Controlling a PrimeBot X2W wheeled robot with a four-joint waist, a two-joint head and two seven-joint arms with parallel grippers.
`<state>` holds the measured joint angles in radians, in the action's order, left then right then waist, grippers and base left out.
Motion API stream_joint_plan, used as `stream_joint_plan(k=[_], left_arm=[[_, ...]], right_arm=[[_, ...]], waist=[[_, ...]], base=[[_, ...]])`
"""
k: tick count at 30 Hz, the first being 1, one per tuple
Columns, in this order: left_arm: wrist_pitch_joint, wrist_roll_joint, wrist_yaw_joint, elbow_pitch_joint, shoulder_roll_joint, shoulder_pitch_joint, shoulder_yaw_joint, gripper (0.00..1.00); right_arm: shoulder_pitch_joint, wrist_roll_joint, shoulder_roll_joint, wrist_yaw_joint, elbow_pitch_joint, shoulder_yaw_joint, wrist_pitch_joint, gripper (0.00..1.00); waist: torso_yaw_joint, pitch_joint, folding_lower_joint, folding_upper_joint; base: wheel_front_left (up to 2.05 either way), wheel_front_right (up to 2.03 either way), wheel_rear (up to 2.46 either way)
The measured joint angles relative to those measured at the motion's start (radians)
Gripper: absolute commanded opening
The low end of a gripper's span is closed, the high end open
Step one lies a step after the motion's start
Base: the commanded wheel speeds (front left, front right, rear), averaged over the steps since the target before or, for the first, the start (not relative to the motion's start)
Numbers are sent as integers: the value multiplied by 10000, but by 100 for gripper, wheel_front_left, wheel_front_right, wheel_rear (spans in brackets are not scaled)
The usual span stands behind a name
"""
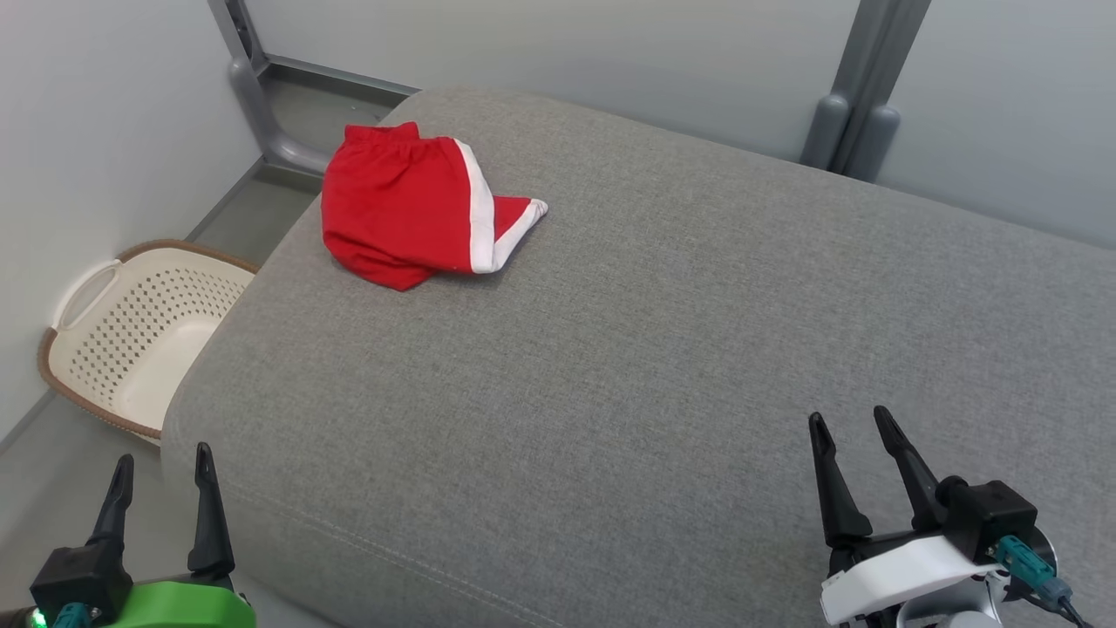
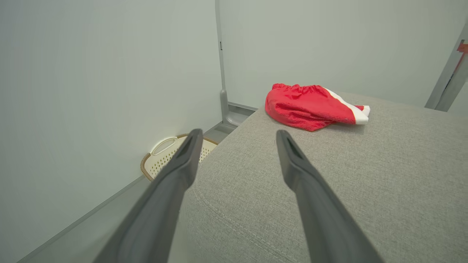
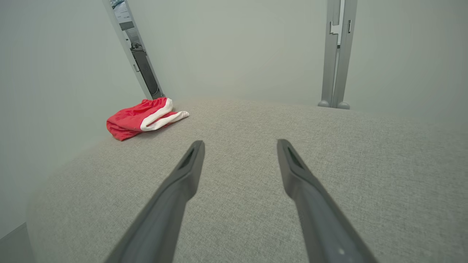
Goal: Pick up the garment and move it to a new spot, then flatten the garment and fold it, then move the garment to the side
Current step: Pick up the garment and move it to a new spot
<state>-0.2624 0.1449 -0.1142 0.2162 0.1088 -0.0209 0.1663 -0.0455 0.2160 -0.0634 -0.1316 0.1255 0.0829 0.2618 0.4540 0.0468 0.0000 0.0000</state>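
Note:
The garment (image 1: 410, 205), red shorts with a white side stripe, lies crumpled at the far left corner of the grey cushioned surface (image 1: 628, 349). In the left wrist view the garment (image 2: 310, 106) sits ahead and to the right; in the right wrist view the garment (image 3: 144, 117) is far off to the left. My left gripper (image 1: 164, 464) hangs open at the near left, just off the surface's edge, with nothing between its fingers. My right gripper (image 1: 850, 427) stands open over the near right part of the surface, also empty. Both are far from the garment.
A cream perforated laundry basket (image 1: 131, 331) with a brown rim stands on the floor left of the surface, against the pale wall. Grey metal frame posts (image 1: 850, 96) rise behind the surface at the back right and back left.

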Motion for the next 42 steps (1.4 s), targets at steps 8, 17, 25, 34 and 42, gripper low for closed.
stream_joint_plan(k=[8,17,25,34,42], left_arm=[[0,224,-15,88,146,668,61,100],[-2,642,-88,581,813,3278,207,100],[86,974,-127,1908,1875,5693,-38,100],[702,1452,-146,3505,2755,7630,-602,100],[1881,2554,-148,5400,3446,8566,-1264,100]], right_arm=[[308,-61,-263,0,-73,-96,0,100],[781,-278,-619,0,-552,-378,0,100],[1188,-479,-633,0,-1697,-374,0,100],[1489,-855,-508,0,-2642,-351,-8,100],[1664,-930,-489,0,-2894,-416,-61,100]], waist=[[-615,240,0,0],[-1612,993,0,0],[-2731,1954,0,0],[-3833,3142,1,0],[-4562,4018,2,0]], base=[[0,0,0],[0,0,0],[0,0,0],[0,0,0],[0,0,0]])
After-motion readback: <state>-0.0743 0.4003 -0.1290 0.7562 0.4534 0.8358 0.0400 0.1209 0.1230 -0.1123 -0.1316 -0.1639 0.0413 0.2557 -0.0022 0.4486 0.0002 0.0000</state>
